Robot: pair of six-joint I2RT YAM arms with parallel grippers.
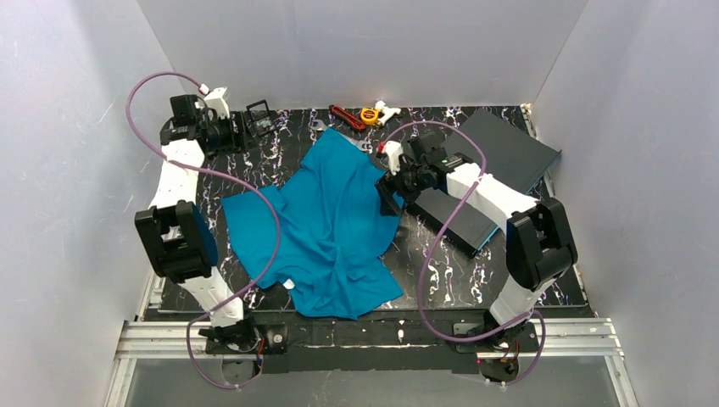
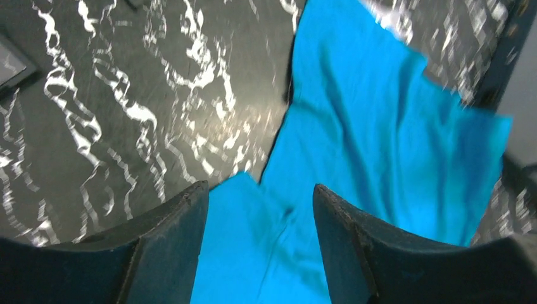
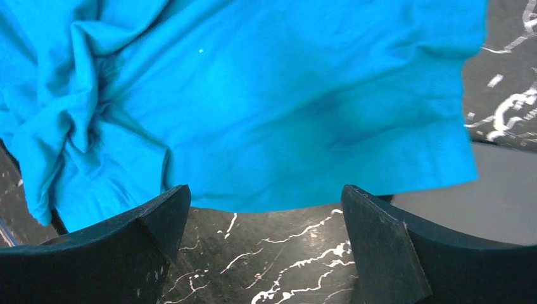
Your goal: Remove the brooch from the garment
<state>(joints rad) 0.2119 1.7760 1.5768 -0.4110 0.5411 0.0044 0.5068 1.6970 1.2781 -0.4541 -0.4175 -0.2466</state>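
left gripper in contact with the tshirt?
Apart. The top view shows it: the left gripper hangs at the back left, jaws open, with bare marble tabletop between it and the garment.

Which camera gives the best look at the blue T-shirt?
The top external view: it alone shows the whole T-shirt, spread rumpled on the table. The left wrist view catches only a blurred stretch of it beyond the open left hand; the right wrist view shows one edge and bunched folds.
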